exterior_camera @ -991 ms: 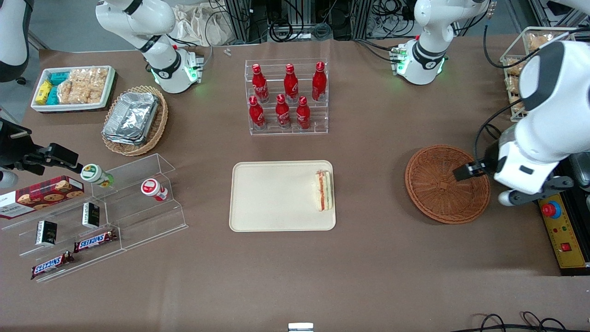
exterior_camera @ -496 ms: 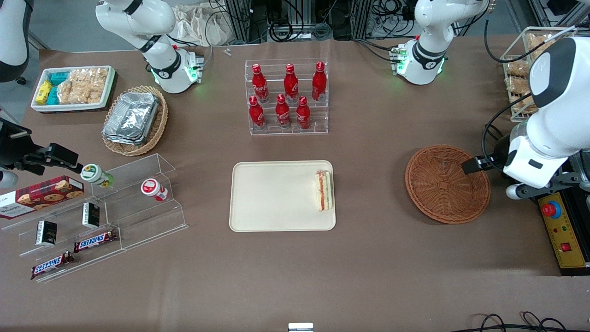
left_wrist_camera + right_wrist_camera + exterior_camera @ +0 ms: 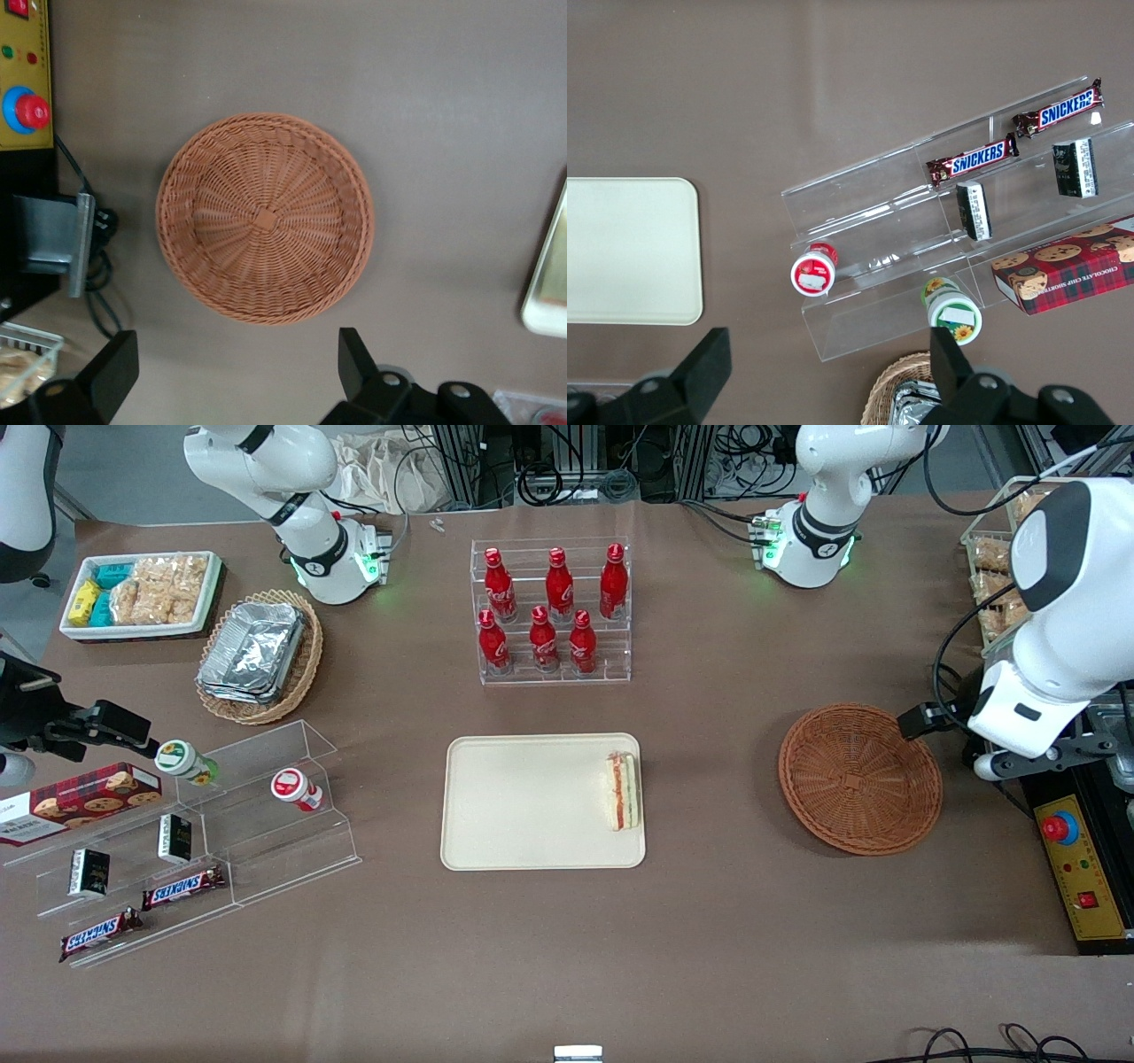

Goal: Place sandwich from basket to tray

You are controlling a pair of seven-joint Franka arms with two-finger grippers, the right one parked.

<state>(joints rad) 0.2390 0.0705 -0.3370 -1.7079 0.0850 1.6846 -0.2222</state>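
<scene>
- With the sandwich [image 3: 623, 791] lying on the tray [image 3: 523, 806], at the tray's edge toward the working arm's end, judging the placing step as done.
- Finding the basket [image 3: 858, 778] bare of contents in both the front and left wrist views [image 3: 264, 217]; sitting well apart from the tray.
- Noting the gripper [image 3: 237, 372] hanging above the table just beside the basket's rim, toward the working arm's end; fingers spread wide, holding nothing.
- Reading the step in hand as clearing away after release; expecting the next move to call only for parking the arm clear of the basket, with no further grasp needed.
- Counting one sandwich, one tray, one reddish-brown basket.
- Counting six red bottles [image 3: 547, 608] standing in a clear rack, farther from the front camera than the tray.
- Counting two Snickers bars [image 3: 182, 887] and two small round pots [image 3: 295, 788] on the clear tiered stand toward the parked arm's end.
- Counting one lighter wicker basket [image 3: 301, 669] holding foil containers; number of containers not being tellable.
</scene>
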